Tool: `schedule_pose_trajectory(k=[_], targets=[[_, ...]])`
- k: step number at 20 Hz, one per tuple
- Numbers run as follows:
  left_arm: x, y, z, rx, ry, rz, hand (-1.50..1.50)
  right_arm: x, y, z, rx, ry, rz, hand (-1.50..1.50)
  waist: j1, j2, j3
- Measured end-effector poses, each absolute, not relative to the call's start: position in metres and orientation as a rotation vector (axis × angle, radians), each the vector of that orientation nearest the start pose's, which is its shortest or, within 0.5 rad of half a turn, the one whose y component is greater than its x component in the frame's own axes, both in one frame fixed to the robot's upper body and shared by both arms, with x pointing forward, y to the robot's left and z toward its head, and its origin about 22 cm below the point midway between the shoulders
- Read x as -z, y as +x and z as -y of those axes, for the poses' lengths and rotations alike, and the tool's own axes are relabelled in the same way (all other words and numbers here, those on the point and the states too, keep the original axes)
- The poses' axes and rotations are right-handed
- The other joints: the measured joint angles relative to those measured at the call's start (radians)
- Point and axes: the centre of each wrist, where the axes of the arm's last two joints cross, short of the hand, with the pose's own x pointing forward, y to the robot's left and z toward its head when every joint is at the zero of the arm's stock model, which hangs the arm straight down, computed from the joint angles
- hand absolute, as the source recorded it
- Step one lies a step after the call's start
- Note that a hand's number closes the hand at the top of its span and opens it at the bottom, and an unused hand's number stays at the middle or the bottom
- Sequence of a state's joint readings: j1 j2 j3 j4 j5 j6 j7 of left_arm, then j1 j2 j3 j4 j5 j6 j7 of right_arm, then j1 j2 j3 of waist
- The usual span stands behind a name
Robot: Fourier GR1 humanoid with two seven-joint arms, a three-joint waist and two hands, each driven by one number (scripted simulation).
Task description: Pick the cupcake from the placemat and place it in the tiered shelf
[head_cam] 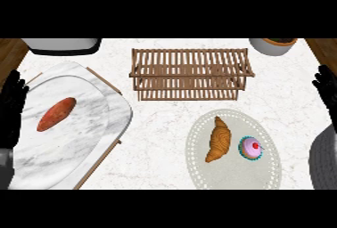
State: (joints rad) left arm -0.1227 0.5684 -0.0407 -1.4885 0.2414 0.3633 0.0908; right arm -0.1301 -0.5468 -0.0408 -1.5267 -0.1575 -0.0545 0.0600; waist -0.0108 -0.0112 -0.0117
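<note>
Pink-frosted cupcake, cherry on top, sits lower right of frame on the pale oval placemat, just beside a croissant; wooden tiered shelf stands upper centre, holding nothing. Left hand at the left edge and right hand at the right edge: fingers straight, nothing held. Risk: a reach from the right could nudge the croissant or tip the cupcake, given their closeness.

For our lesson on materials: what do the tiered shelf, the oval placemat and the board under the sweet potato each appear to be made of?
Tiered shelf: seemingly wood with a matte brown finish, shown by its thin parallel slats.
Placemat: probably woven fabric or fibre, pale grey-beige with a lacy, patterned border.
Board: marble-like stone, white with grey veins, smooth-looking; it could be an imitation. It appears to have a wooden rim.
</note>
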Motion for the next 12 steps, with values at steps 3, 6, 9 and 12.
schedule_pose_trajectory(k=[3, 6, 9, 12], targets=[[-0.05, 0.265, -0.336, -0.028, 0.439, 1.477, 0.0, -0.089, 0.275, 0.365, -0.254, -0.338, 1.666, 1.5, 0.006, 0.007, 0.007], [-0.024, 0.258, -0.325, -0.041, 0.335, 1.349, 0.0, -0.107, 0.278, 0.386, -0.299, -0.266, 1.788, 1.5, 0.003, 0.013, 0.011], [-0.016, 0.256, -0.308, -0.04, 0.23, 1.331, 0.0, -0.103, 0.268, 0.42, -0.403, -0.437, 1.647, 1.5, 0.006, 0.017, 0.017], [-0.012, 0.255, -0.298, -0.027, 0.153, 1.307, 0.0, -0.08, 0.264, 0.442, -0.371, -0.381, 1.594, -1.5, 0.016, 0.014, 0.024]])
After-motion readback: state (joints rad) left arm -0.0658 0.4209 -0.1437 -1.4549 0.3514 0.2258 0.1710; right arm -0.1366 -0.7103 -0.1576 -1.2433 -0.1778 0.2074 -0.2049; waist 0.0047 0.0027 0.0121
